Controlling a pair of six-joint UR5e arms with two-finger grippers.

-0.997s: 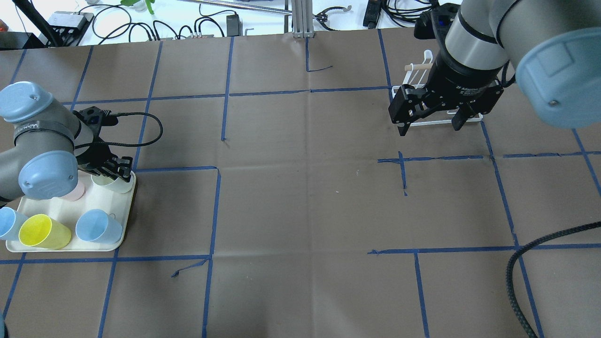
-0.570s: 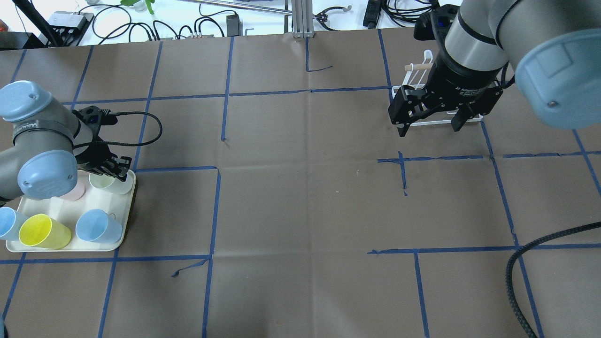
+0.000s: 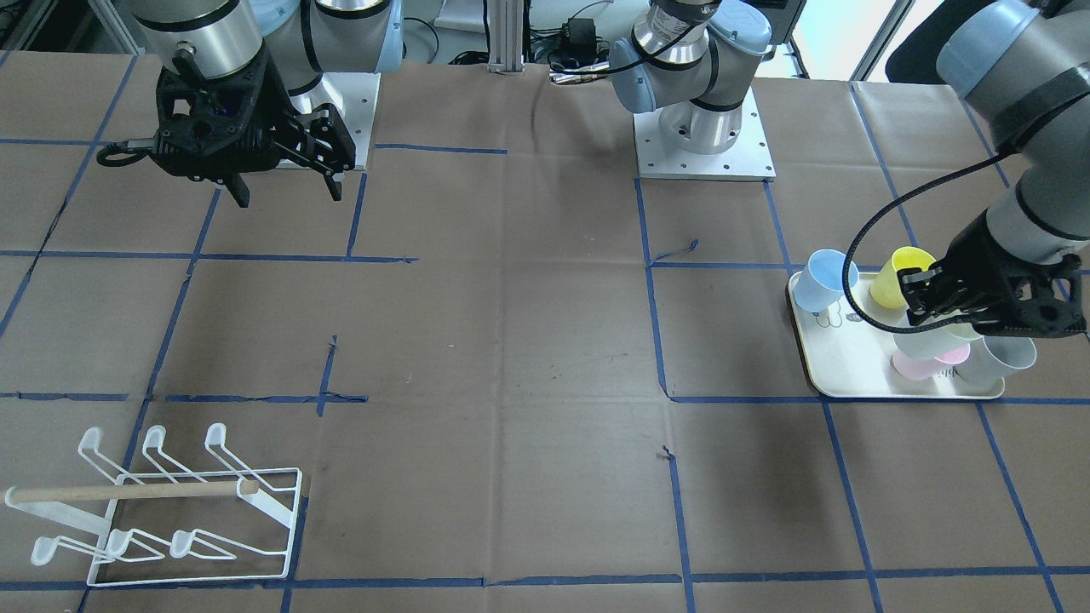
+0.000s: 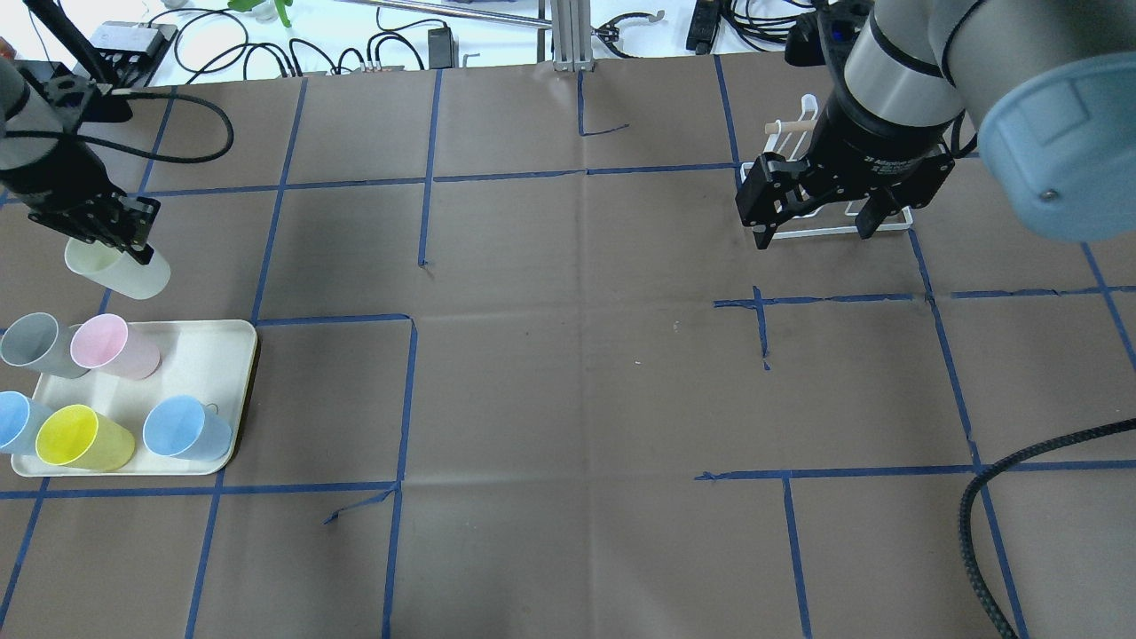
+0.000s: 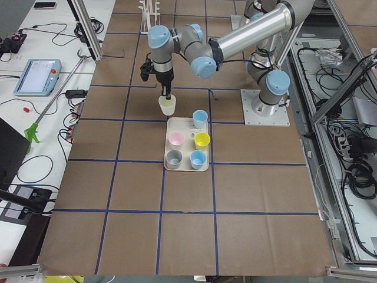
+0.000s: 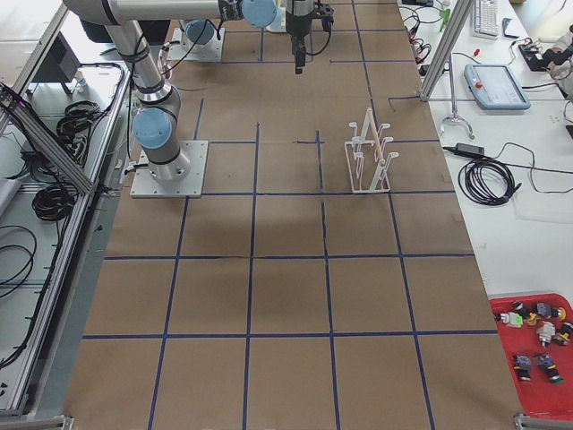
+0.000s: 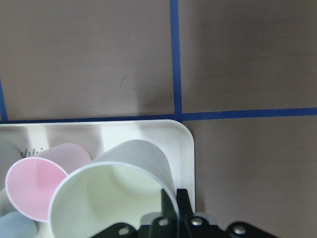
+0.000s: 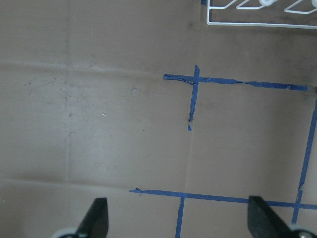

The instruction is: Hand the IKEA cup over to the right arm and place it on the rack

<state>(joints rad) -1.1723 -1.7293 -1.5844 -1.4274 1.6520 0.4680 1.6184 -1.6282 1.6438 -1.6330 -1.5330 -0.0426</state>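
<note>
Brown paper [image 4: 577,373] taped with blue lines covers the table, and nearest me on my left the tray [image 4: 213,359] carries other cups [image 4: 75,437] in grey, pink, yellow and blue. Over its far edge my left gripper [image 4: 133,251] is pinched tight on the rim of the pale green cup [image 4: 120,273] and holds it upright in the air above the tray. Farther off on my right, my right gripper [image 4: 810,238] hangs with its jaws spread wide and nothing between them, just in front of the white rack [image 4: 834,232], which stands on the paper.
</note>
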